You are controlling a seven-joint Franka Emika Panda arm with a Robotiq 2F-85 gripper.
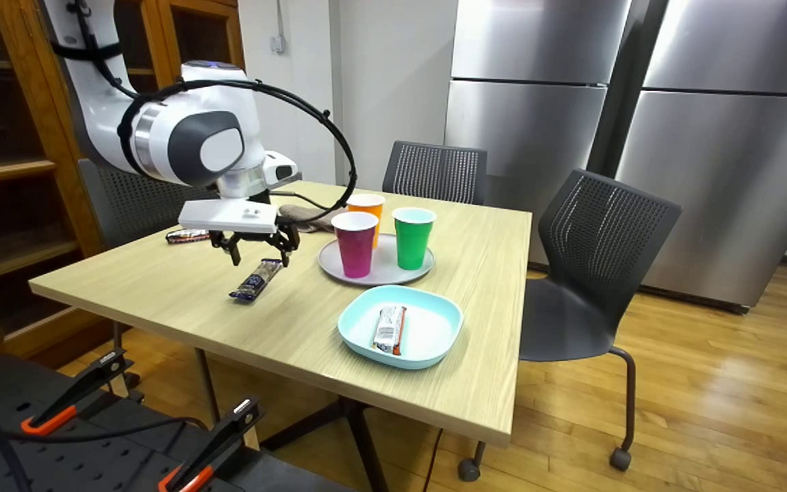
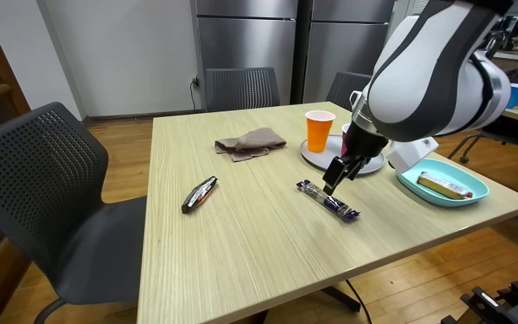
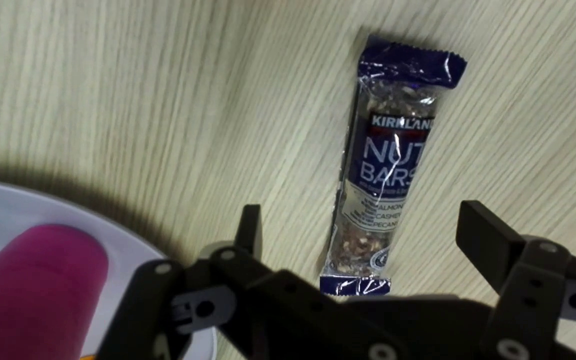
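Hanging over the pale tabletop at the end of the white arm, the hand has its two fingers spread wide apart. Below the gap between them lies the nut bar, flat on the tabletop in a clear and dark-blue wrapper, its printed side up; in the wrist view a strip of bare surface shows between it and each finger. From where I stand I can see the fingertips are a little way above it. Just to one side is a grey plate on which stand a magenta cup, closest to the hand, a green cup and an orange cup, all upright. Out toward a corner sits a light-blue dish, with a second wrapped bar lying in it. A third bar, dark-wrapped, rests well apart near an edge, on the far side of the nut bar from the dish. A brown cloth lies loosely rumpled on the tabletop near the plate. Around the tabletop I see dark mesh-backed chairs, and beyond them two steel refrigerators stand side by side.
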